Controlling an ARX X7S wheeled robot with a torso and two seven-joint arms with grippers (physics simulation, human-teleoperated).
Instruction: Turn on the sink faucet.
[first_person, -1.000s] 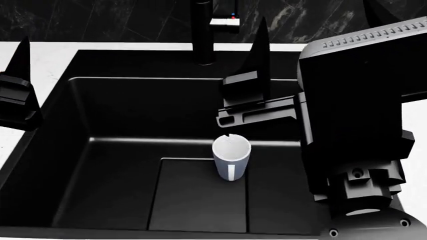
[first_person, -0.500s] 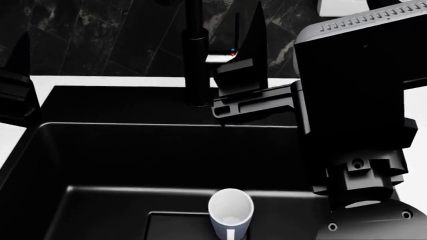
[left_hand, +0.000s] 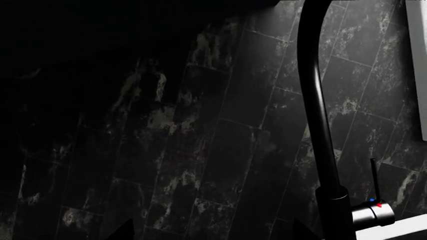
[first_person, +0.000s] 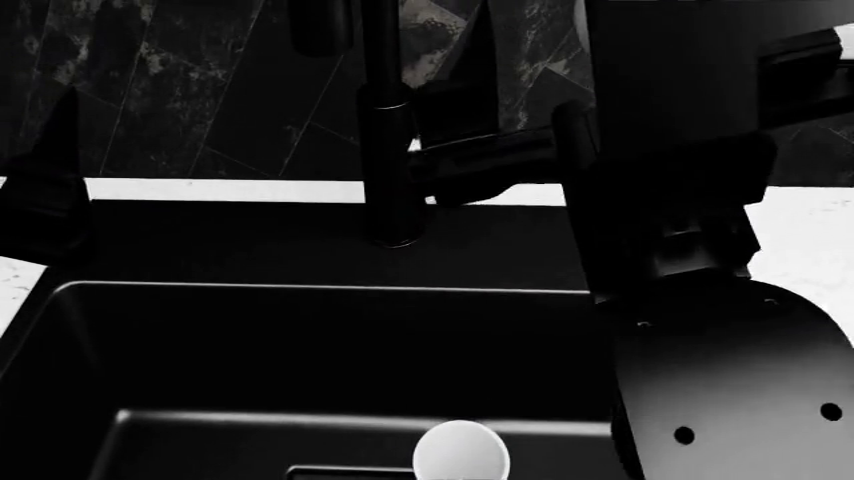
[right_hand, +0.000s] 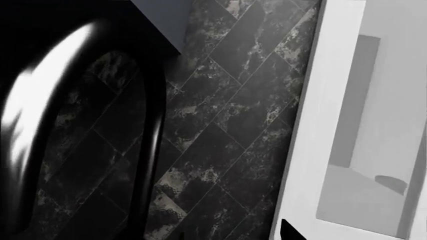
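Note:
The sink faucet (first_person: 387, 150) is a tall black post standing on its round base behind the sink (first_person: 267, 340). In the left wrist view the faucet (left_hand: 320, 125) curves upward, with its thin lever (left_hand: 373, 175) above a side body carrying red and blue marks. My right gripper (first_person: 461, 120) is just right of the post at lever height and hides the lever in the head view. Its tips are apart, with only wall tile between them (right_hand: 237, 235). The faucet's curved neck (right_hand: 150, 150) shows beside them. My left gripper (first_person: 47, 180) is open and empty at the far left (left_hand: 213, 235).
A white cup (first_person: 461, 455) stands in the basin at the head view's lower edge. A white counter (first_person: 227, 190) runs behind the sink under a dark marbled tile wall (first_person: 200, 90). My bulky right arm (first_person: 721, 330) covers the right side. A white cabinet (right_hand: 373, 125) is nearby.
The head view has swung upward, so the faucet and sink sit lower in frame and the cup is at the bottom edge. My right gripper has moved in close to the faucet post.

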